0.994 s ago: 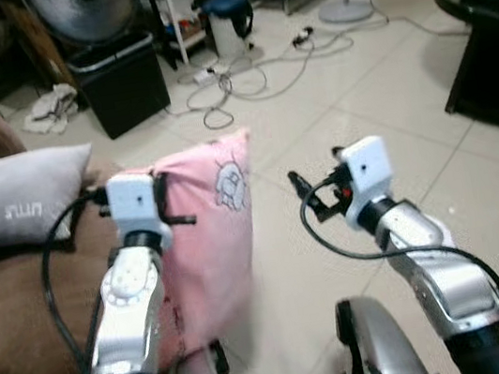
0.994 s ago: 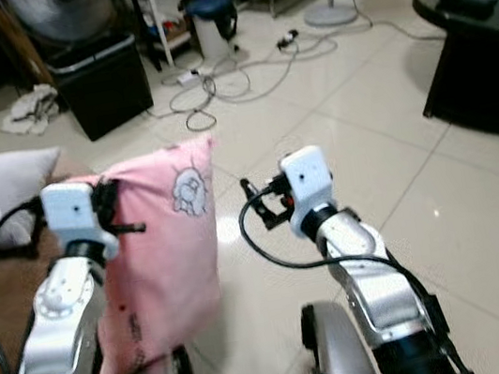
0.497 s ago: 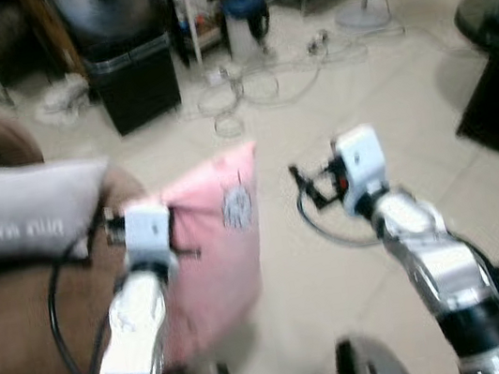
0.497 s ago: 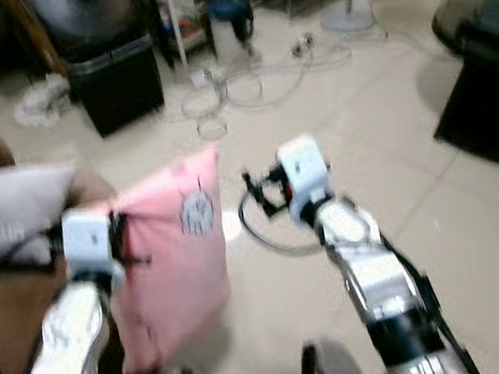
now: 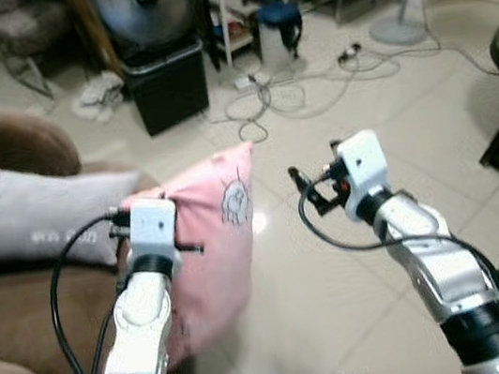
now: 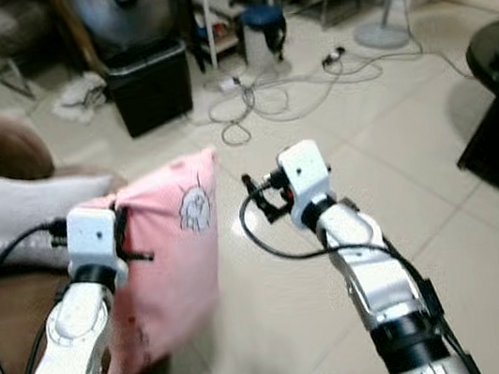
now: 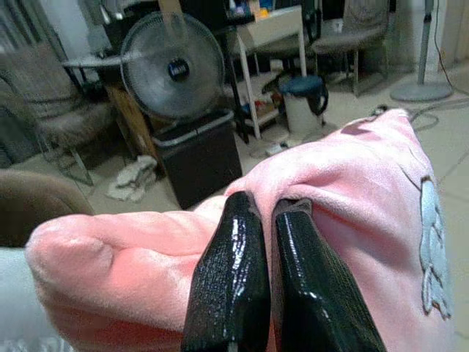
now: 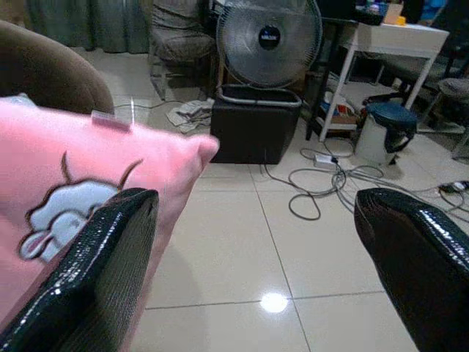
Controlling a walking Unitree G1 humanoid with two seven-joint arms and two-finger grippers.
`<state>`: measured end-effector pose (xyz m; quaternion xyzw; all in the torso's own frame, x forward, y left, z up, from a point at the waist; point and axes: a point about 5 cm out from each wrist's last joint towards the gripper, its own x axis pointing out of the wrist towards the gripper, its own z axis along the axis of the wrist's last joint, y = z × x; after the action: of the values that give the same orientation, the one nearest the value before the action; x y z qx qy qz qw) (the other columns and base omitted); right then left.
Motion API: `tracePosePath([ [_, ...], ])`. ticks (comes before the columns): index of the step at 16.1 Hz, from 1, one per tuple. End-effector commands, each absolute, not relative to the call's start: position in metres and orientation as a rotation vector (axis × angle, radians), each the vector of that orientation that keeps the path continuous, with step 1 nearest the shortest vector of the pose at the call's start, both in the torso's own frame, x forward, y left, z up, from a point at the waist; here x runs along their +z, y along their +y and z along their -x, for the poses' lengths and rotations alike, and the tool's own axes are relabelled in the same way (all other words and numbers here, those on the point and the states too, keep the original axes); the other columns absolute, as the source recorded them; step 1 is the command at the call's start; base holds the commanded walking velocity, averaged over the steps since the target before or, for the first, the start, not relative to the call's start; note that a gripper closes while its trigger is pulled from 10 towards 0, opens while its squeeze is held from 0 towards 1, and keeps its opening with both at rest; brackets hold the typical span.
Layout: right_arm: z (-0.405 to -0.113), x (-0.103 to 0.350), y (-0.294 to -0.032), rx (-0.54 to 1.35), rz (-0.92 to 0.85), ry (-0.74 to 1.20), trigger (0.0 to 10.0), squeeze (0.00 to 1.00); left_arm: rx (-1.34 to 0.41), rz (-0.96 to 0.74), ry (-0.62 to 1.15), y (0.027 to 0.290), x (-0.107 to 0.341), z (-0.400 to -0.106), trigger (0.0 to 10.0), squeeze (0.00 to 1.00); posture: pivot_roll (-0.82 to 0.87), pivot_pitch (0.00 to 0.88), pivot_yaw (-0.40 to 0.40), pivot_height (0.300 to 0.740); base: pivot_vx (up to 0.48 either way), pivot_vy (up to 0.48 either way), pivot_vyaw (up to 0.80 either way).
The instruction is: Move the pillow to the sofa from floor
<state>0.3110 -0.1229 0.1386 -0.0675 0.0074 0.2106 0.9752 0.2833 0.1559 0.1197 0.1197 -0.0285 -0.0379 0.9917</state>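
I had the left gripper [image 7: 253,220] clamped on a fold of the soft pink cartoon-print pillow [image 5: 215,240], which hung off the floor at my 11 o'clock, beside the brown upholstered sofa [image 5: 23,318]. The right gripper [image 8: 256,257] sat at 1 o'clock, fingers spread wide and empty. A grey lettered cushion [image 5: 36,216] lay on the sofa at 10 o'clock. I judged this the carry step; next, swing the pillow left over the seat and release.

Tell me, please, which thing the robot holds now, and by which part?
The left gripper holds the pink pillow, pinching a fold of fabric at its upper edge. The right gripper is open and holds nothing.
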Motion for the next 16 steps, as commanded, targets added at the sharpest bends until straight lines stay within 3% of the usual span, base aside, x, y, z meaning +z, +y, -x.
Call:
tracePosePath([
  [1, -0.313, 0.142, -0.123, 0.423, 0.125, 0.004, 10.0, 0.00, -0.085, -0.245, -0.136, 0.151, 0.139, -0.287, 10.0, 0.00, 0.14, 0.000, -0.037, 0.740, 0.000, 0.000, 0.00],
  [4, -0.316, 0.141, -0.123, 0.390, 0.118, -0.006, 10.0, 0.00, -0.094, -0.250, -0.142, 0.151, 0.141, -0.289, 10.0, 0.00, 0.15, 0.000, -0.033, 0.740, 0.000, 0.000, 0.00],
  [8, -0.319, 0.138, -0.121, 0.363, 0.148, 0.005, 10.0, 0.00, -0.094, -0.262, -0.162, 0.155, 0.150, -0.293, 10.0, 0.00, 0.15, 0.000, -0.014, 0.740, 0.279, 0.000, 0.00],
  [16, -0.318, 0.138, -0.117, 0.388, 0.138, -0.007, 10.0, 0.00, -0.085, -0.262, -0.179, 0.157, 0.156, -0.299, 10.0, 0.00, 0.14, 0.000, -0.005, 0.740, 0.383, 0.000, 0.77],
])
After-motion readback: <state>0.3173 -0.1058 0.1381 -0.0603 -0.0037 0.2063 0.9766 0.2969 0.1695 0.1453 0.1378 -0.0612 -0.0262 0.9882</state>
